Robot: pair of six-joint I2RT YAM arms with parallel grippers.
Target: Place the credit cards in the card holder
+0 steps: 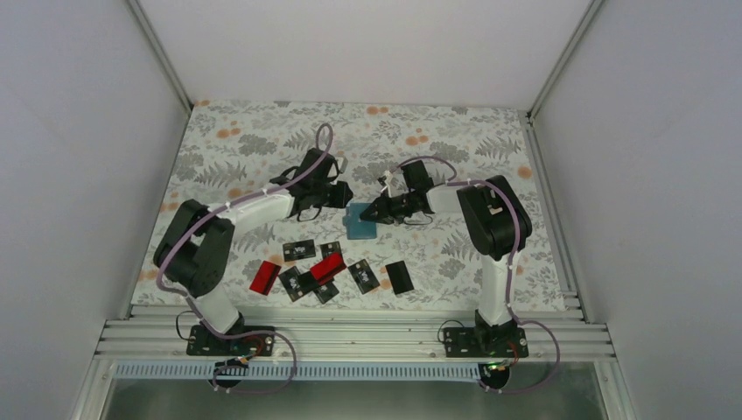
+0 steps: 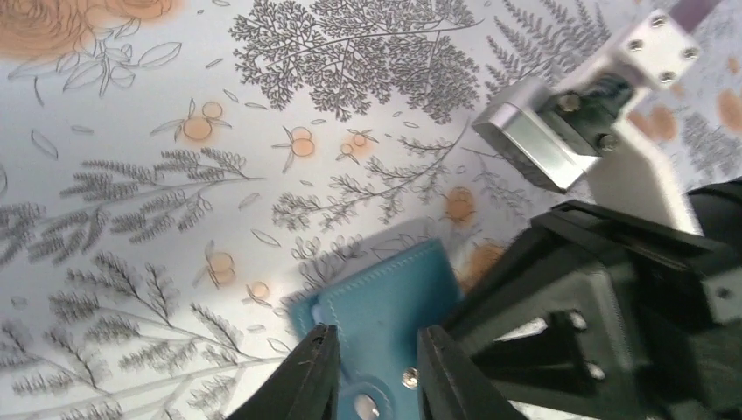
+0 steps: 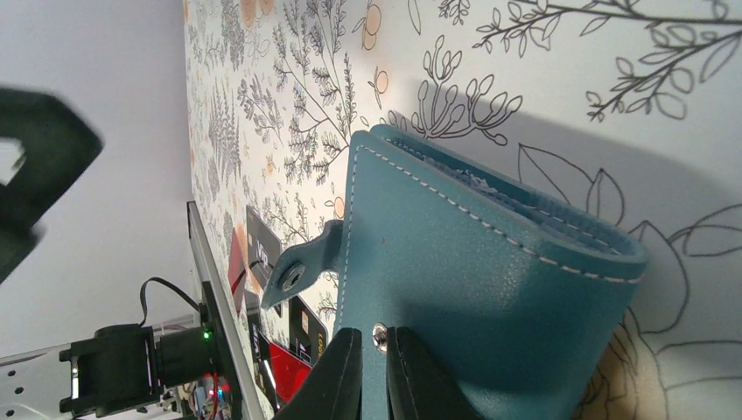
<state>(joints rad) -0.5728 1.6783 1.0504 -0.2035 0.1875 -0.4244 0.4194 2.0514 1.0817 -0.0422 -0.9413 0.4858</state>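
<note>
We find no brand or label that we can read. The black cards (image 1: 399,276) carry small white print, but it is too small in the top view and blurred in the right wrist view, where several black cards (image 3: 262,252) and two red ones (image 3: 289,367) show beyond the holder. The card holder (image 1: 360,226) bears no writing, only pale stitching along its edges and metal snap studs (image 3: 379,332).

Of the credit cards (image 1: 364,276) we count two red cards (image 1: 264,276) and at least six black ones. Several overlap in the middle of the cluster, so we cannot fix the black count. All lie on the floral cloth (image 1: 262,140) nearer the arm bases than the holder, and none is in either gripper.

There is one card holder (image 2: 385,289), teal, in the middle of the cloth between the two grippers. Its strap (image 3: 293,276) hangs loose off one edge.

The right gripper (image 1: 372,213) is closed against the card holder (image 3: 472,289). In its own view the right gripper (image 3: 372,337) has its fingers close together, with their tips against the holder's face, by a stud.

The left gripper (image 1: 343,196) is at the holder's far-left corner. In its own view the left gripper (image 2: 376,341) has its fingers spread, with teal leather and two studs showing in the gap. We cannot tell whether they touch it
</note>
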